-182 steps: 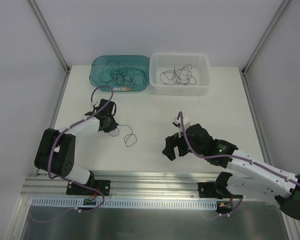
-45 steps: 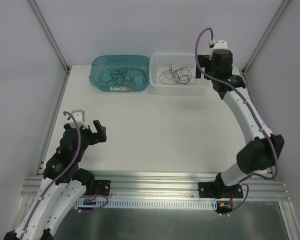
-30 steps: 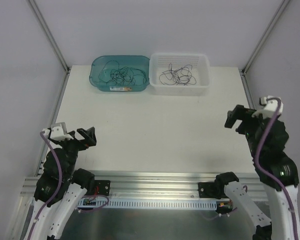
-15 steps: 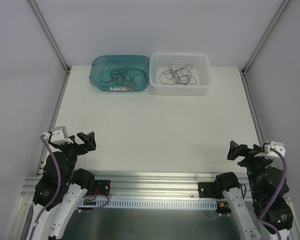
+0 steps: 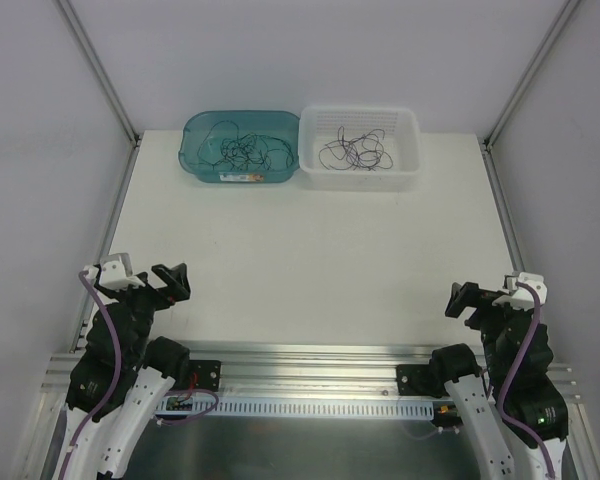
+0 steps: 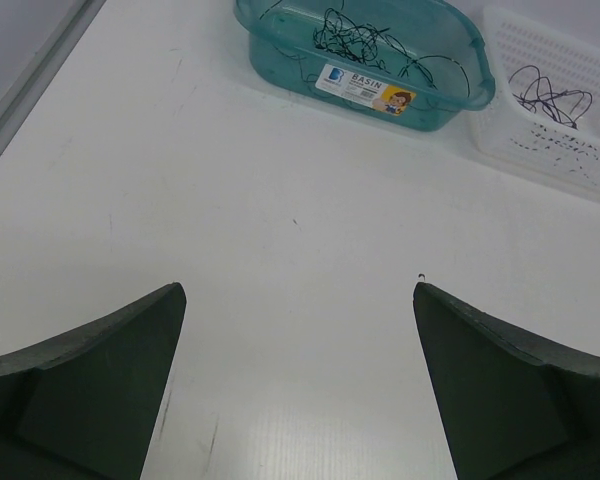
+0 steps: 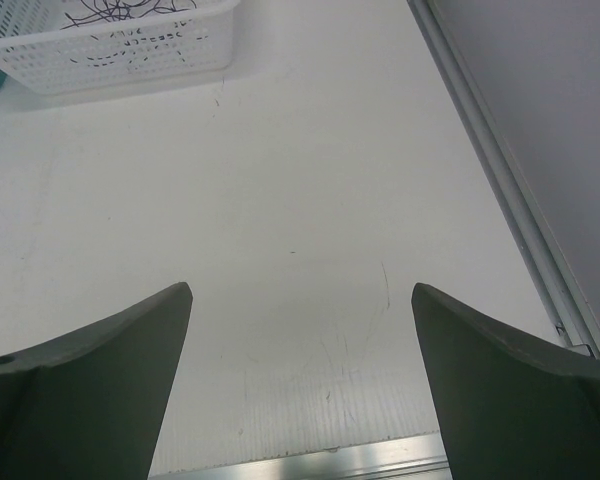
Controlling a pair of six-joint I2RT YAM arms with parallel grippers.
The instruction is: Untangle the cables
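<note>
Both arms sit folded back at the near edge of the tabletop [image 5: 310,260], one by each near corner. The left gripper [image 5: 145,278] has its jaws spread wide with nothing between them. The right gripper [image 5: 492,296] is just as wide apart and just as empty. Neither touches anything of the task.

The cables [image 5: 242,152] are all at the far edge, well apart from both arms. A knotted clump of thin dark loops lies in the teal basin [image 5: 193,160], left of the middle. Just beside it on the right stands the white basket [image 5: 410,152], holding a looser bunch [image 5: 355,152] of the same thin wire.

This looks like a rest between picks: no strand is in hand, and the basin's clump is far from sorted. The next move most likely calls for a long reach to the far edge, probably by the left arm, which is nearer the basin. The gripper would need to come down over an outlying loop and pinch a single wire, not the whole knot. The wire is hair-thin and springy, so it could slip the jaws or drag its neighbours up with it. The other arm may have to pin the clump down.
</note>
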